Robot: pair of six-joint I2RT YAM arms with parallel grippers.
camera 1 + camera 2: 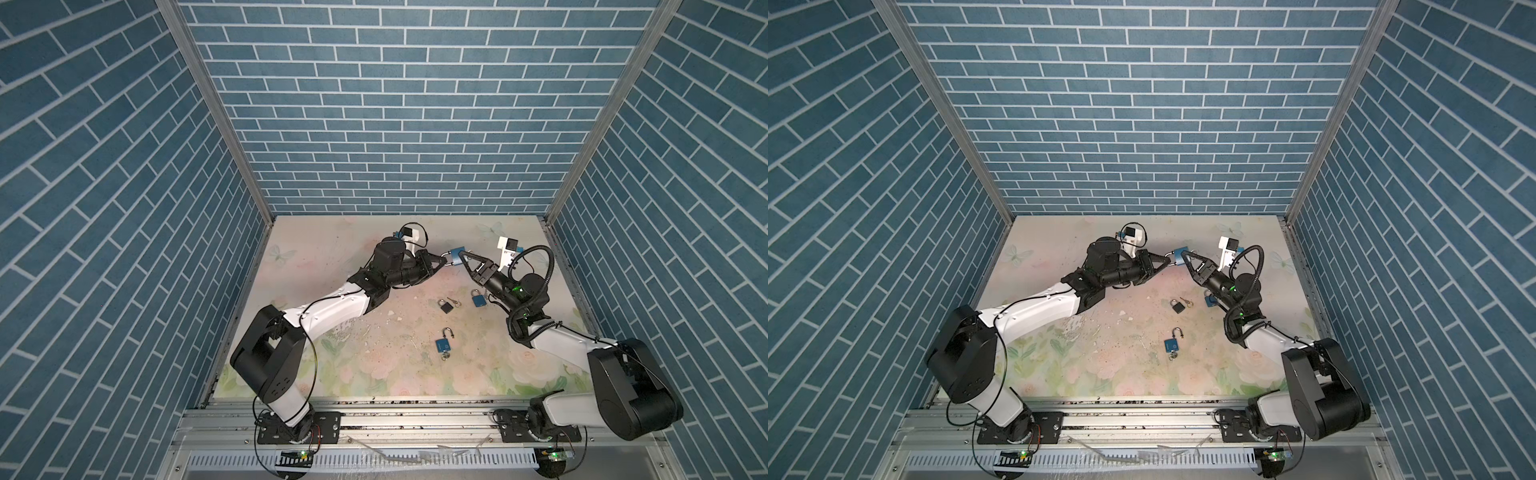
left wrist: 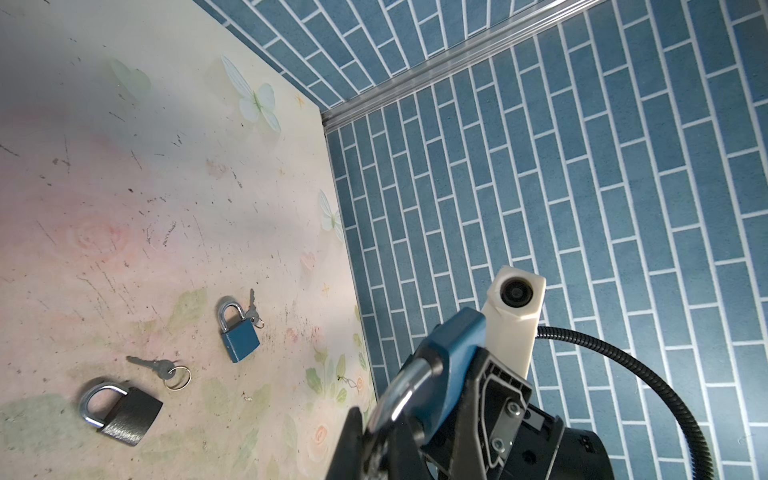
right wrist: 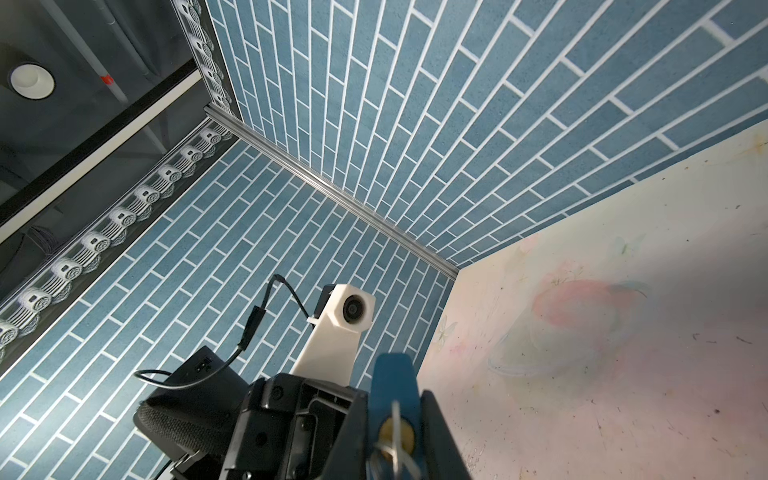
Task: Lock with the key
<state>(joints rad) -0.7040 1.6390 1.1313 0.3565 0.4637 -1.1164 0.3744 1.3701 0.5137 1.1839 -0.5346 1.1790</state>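
Mid-air over the floral table point(image 1: 332, 249), my left pincer point(image 1: 445, 260) clenches the shackle point(image 2: 405, 392) of the blue padlock point(image 1: 457, 255). My right pincer point(image 1: 464, 257) grasps its body, key point(image 3: 395, 415) in the keyhole point(image 3: 407, 434). Whether it has locked, I cannot tell.

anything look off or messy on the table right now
The mat is scuffed, with pale chips strewn near its middle. The front blue padlock lies with its shackle open; the grey padlock and blue padlock beside it look closed.
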